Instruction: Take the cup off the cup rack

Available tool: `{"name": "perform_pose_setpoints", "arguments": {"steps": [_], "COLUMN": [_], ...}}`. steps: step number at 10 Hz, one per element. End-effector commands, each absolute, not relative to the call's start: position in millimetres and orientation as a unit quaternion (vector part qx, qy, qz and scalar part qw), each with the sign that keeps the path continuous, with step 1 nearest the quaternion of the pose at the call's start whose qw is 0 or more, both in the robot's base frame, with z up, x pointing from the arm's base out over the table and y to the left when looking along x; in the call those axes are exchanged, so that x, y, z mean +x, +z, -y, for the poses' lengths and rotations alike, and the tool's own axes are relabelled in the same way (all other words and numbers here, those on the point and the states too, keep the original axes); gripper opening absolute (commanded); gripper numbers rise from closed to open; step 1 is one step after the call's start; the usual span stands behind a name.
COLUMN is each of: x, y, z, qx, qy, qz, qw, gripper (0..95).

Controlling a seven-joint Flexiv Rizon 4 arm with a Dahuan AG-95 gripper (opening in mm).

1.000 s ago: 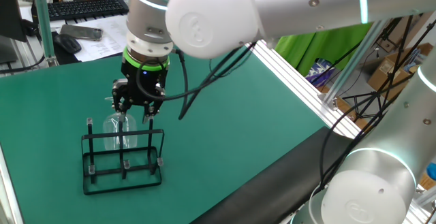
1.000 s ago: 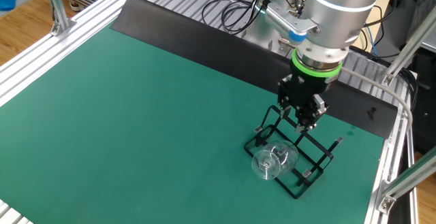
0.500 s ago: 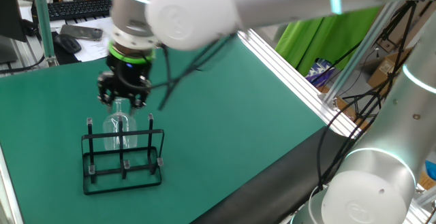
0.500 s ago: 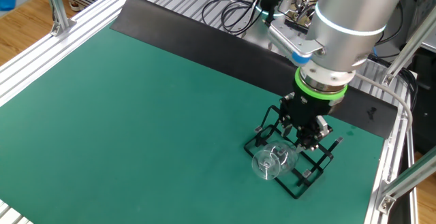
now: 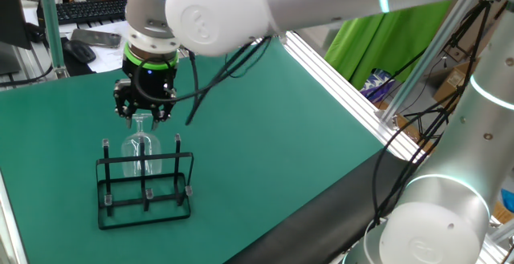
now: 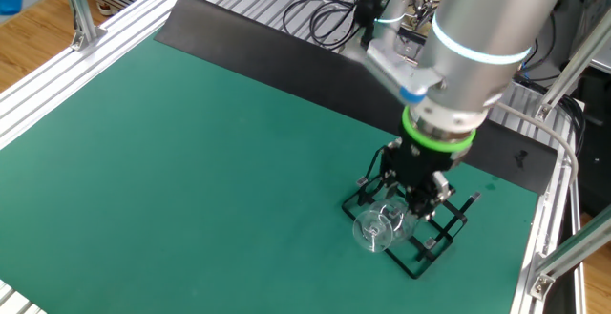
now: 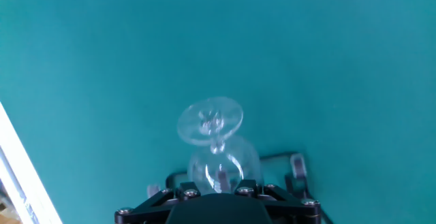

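Clear cup [image 5: 140, 147] on rack [image 5: 144, 185], lower left of frame, foot uppermost. Gripper [image 5: 143, 118] just above foot; spread of jaws unclear. Grasp and lift-off not yet done, by my judgement.

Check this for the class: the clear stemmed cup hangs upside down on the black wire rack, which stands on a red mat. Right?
Not quite: the mat is green, as both fixed views show. The rest holds: the clear stemmed cup hangs upside down on the black wire rack.
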State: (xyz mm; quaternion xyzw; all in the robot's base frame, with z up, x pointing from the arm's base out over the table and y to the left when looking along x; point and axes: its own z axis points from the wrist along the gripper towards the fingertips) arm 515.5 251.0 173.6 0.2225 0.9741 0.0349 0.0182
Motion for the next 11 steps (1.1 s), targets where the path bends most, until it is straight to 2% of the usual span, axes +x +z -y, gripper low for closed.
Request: {"name": "perform_pose_setpoints", "arguments": {"steps": [1, 11], "x": [520.6, 543.3], "y": [171.5, 156.2], "z": [-246.3, -238.6], "qx": [0.218, 0.218], "qy": [0.03, 0.026], "qz": [-0.975, -0.974], "qw": [0.025, 0.047], "gripper": [38.0, 38.0]}}
